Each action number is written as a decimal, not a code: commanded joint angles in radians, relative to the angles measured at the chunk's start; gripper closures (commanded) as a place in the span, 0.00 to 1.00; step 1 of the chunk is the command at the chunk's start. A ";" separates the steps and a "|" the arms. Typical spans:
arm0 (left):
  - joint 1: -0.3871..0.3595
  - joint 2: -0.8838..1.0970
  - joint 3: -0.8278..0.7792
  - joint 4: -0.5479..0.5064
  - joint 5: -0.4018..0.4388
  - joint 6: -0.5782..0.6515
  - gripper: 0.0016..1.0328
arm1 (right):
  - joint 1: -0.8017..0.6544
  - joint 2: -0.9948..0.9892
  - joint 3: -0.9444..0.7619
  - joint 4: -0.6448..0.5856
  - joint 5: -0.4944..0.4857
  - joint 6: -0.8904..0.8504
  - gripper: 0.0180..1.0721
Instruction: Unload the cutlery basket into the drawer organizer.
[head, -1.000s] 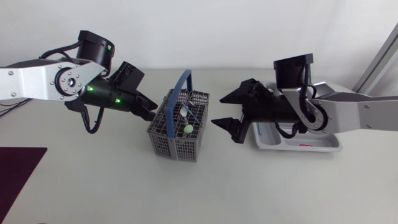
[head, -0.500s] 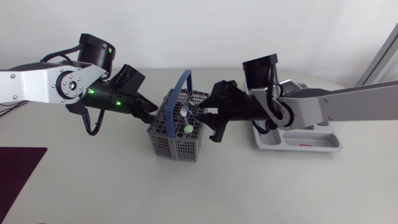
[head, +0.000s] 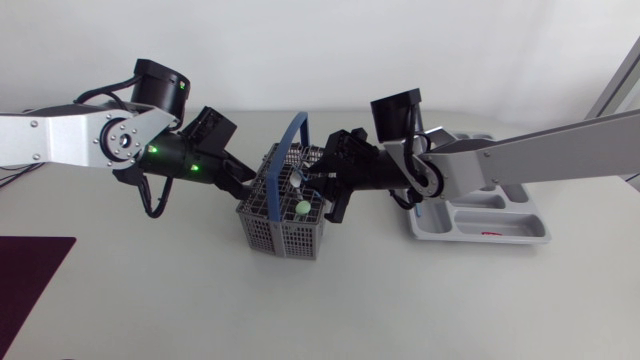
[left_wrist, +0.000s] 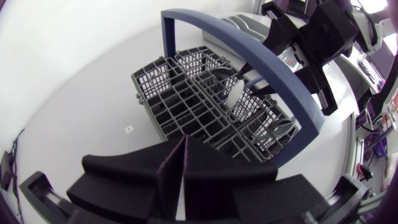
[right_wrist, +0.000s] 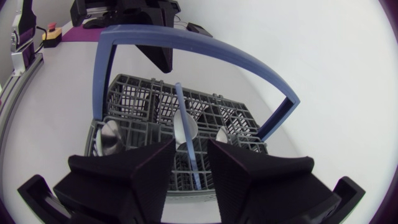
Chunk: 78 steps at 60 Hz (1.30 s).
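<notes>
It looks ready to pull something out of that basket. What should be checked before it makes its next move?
1. Right jaws open: ok.
2. Blue-handled utensil standing between the right jaws: ok.
3. Right jaws gripping it from both sides: not ok, not yet closed.
4. Cutlery basket upright on the table: ok.
5. Left jaws steadying the basket: cannot tell; they are shut at its rim, but contact is unclear.
6. Drawer organizer has room: ok, its left compartment holds a blue-handled utensil, but others look empty.
</notes>
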 joint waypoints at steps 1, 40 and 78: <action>0.002 0.033 -0.008 0.008 0.006 0.017 0.82 | 0.010 0.024 0.022 0.011 0.006 -0.015 0.66; 0.003 0.042 -0.011 0.016 0.006 0.025 0.82 | 0.033 -0.025 0.008 -0.013 0.045 -0.016 0.95; -0.038 0.014 -0.014 0.015 0.006 0.006 0.82 | 0.002 -0.399 -0.061 -0.088 -0.026 0.194 0.95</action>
